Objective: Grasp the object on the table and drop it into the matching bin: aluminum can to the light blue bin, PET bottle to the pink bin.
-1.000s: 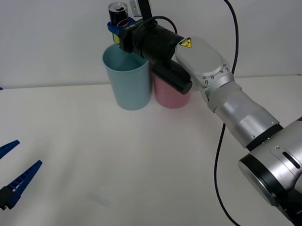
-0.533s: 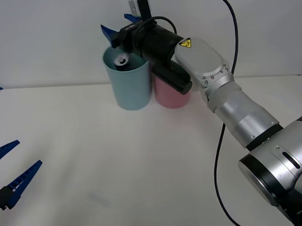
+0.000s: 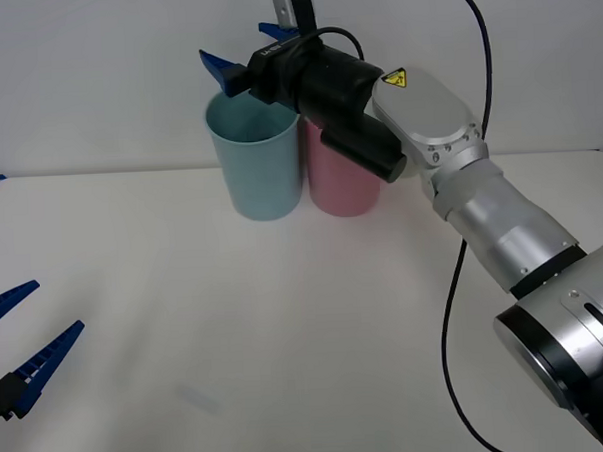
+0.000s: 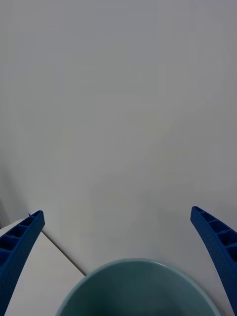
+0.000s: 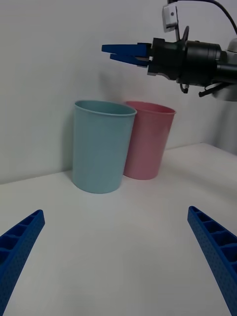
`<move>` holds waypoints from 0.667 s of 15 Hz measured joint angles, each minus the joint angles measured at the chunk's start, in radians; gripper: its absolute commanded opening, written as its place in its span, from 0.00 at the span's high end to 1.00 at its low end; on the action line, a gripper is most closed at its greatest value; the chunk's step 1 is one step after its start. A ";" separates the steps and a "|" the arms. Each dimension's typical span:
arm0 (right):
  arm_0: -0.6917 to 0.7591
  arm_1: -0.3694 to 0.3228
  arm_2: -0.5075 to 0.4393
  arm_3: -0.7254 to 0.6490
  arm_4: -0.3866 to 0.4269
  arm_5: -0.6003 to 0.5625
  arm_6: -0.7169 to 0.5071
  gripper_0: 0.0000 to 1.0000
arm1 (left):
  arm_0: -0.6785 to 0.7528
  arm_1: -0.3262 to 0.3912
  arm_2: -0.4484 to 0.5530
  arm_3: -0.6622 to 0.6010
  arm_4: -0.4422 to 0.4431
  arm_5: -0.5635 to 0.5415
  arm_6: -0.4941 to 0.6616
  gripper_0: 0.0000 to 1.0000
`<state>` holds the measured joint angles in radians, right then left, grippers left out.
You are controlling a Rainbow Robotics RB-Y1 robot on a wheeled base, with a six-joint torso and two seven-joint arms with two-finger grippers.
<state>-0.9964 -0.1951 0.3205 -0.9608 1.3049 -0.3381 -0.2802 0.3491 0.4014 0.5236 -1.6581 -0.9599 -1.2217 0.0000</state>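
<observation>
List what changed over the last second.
The right gripper opened its blue ribbed fingers and let the small dark can go; it dropped inside the tall pale blue plastic bin. The pink plastic bin and left gripper stayed put.

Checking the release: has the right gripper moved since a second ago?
Yes. The right gripper, open above the light blue bin, has shifted slightly right and up relative to the bin's rim, toward the pink bin.
</observation>
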 measured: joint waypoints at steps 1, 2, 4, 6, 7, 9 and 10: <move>0.023 -0.016 0.001 -0.038 -0.003 -0.002 -0.002 0.00 | 0.000 0.000 0.000 0.000 0.000 0.000 0.000 0.00; 0.052 -0.040 0.004 -0.084 -0.010 -0.008 -0.004 0.00 | 0.000 0.000 0.000 0.000 0.000 0.000 0.000 0.00; 0.111 -0.107 0.033 -0.180 -0.047 -0.019 -0.006 0.00 | 0.000 0.000 0.000 0.000 0.000 0.000 0.000 0.00; 0.181 -0.184 0.054 -0.286 -0.089 -0.027 -0.006 0.00 | 0.000 0.000 0.000 0.000 0.000 0.000 0.000 0.00; 0.221 -0.222 0.055 -0.344 -0.106 -0.036 -0.005 0.00 | 0.000 0.000 0.000 0.000 0.000 0.000 0.000 0.00; 0.299 -0.298 0.055 -0.450 -0.141 -0.042 0.000 0.00 | 0.000 0.000 0.000 0.000 0.000 0.000 0.000 0.00; 0.335 -0.331 0.054 -0.491 -0.159 -0.045 0.002 0.00 | 0.000 0.000 0.000 0.000 0.000 0.000 0.000 0.00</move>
<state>-0.6616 -0.5258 0.3743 -1.4521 1.1462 -0.3827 -0.2783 0.3491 0.4014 0.5236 -1.6580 -0.9599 -1.2217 0.0000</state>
